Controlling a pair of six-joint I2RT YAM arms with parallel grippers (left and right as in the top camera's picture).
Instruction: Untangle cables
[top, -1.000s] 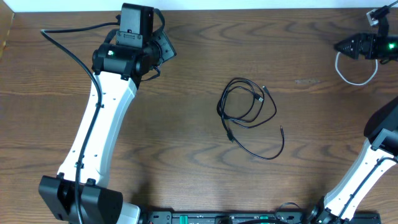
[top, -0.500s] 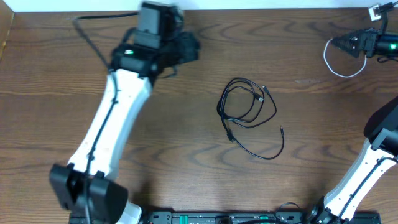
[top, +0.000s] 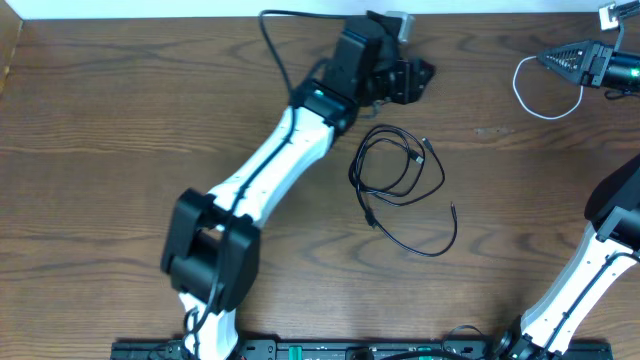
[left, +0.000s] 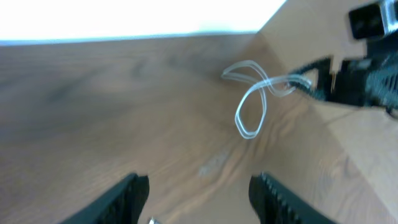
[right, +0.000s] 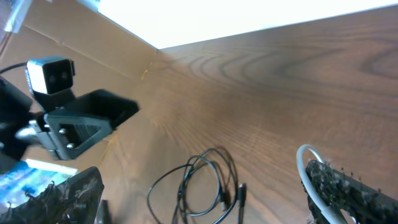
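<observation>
**A:** Two cables to list. Where is the black one?
**B:** The black cable (top: 400, 198) lies in a loose coil at mid-desk (top: 120, 120), with one tail curving toward the near edge. Neither arm touches it.
**A:** And the white one?
**B:** The white cable (top: 519, 85) hangs in a loop at the far right corner, draped on one finger of the right tool (top: 558, 58).
**A:** What state are the tools in?
**B:** The right tool's jaws are spread wide and clamp nothing. The left tool (left: 199, 190) has its jaws parted and empty; it sits at the far edge beyond the coil, facing the white loop.
</observation>
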